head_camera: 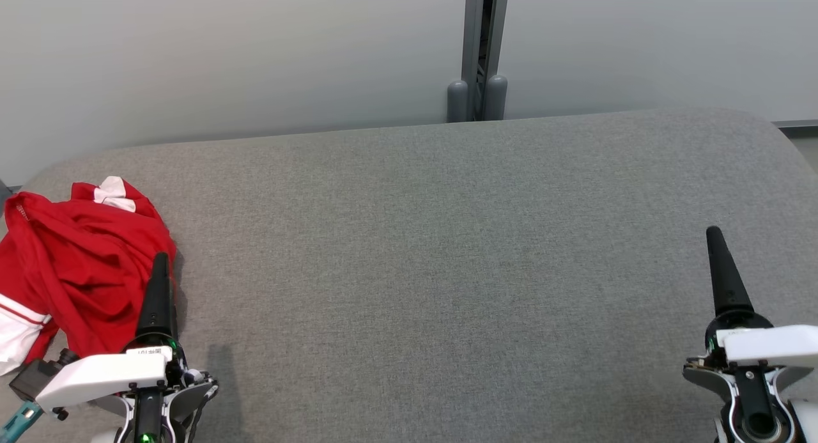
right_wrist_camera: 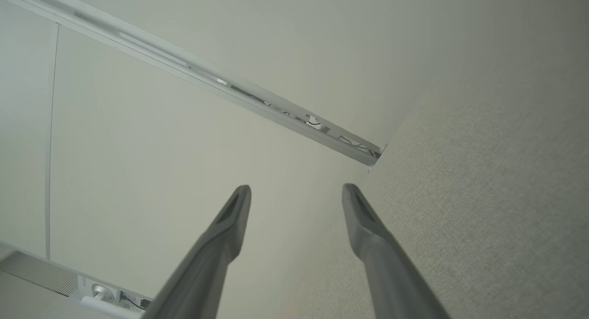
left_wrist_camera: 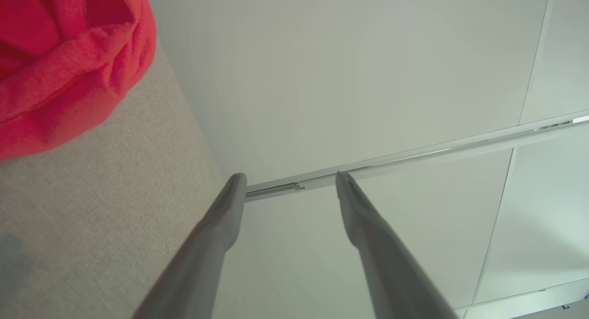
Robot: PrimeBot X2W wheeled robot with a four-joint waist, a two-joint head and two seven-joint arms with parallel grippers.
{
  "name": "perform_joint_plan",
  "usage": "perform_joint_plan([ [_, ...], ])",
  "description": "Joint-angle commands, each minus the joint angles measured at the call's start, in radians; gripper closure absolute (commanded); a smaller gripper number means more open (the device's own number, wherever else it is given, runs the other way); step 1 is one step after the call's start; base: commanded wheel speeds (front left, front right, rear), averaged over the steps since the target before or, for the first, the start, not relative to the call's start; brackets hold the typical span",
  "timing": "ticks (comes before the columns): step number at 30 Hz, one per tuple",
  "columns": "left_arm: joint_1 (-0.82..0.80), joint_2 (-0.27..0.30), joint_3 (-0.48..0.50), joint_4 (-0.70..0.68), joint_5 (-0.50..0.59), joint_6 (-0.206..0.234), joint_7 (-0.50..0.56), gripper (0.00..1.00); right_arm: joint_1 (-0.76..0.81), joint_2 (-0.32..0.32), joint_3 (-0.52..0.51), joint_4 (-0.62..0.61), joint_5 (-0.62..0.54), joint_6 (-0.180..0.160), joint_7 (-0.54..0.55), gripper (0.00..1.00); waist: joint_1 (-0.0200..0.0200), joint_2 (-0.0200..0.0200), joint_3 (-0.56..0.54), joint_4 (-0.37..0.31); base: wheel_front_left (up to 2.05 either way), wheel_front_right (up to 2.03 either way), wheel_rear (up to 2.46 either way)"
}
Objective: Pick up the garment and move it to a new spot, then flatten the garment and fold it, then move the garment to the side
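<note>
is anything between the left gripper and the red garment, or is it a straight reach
Nothing visible stands in the way. The open left gripper sits right beside the garment, with just bare grey surface between them in the left wrist view.

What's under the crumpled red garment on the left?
The red garment lies heaped on the grey padded surface, which shows beside and beyond it. Anything directly beneath the folds is covered, so it cannot be told.
</note>
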Motion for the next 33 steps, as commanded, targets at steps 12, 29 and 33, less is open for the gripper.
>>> perform_joint_plan([
  [12,0.002,0.009,0.001,-0.105,0.124,-0.001,-0.052,0.00,-0.098,-0.073,0.101,-0.090,-0.357,0.000,-0.050,0.00,0.0000,0.0000,0.010,0.020,0.00,0.00,0.00],
  [29,0.029,0.011,-0.070,-0.257,0.507,0.019,-0.108,0.00,-0.066,-0.028,0.101,-0.198,-0.718,0.000,-0.098,0.00,0.0000,0.0000,0.027,0.028,0.00,0.00,0.00],
  [33,0.043,0.011,-0.108,-0.287,0.622,0.046,-0.120,0.00,-0.050,-0.016,0.099,-0.195,-0.767,0.000,-0.108,0.00,0.0000,0.0000,0.027,0.024,0.00,0.00,0.00],
])
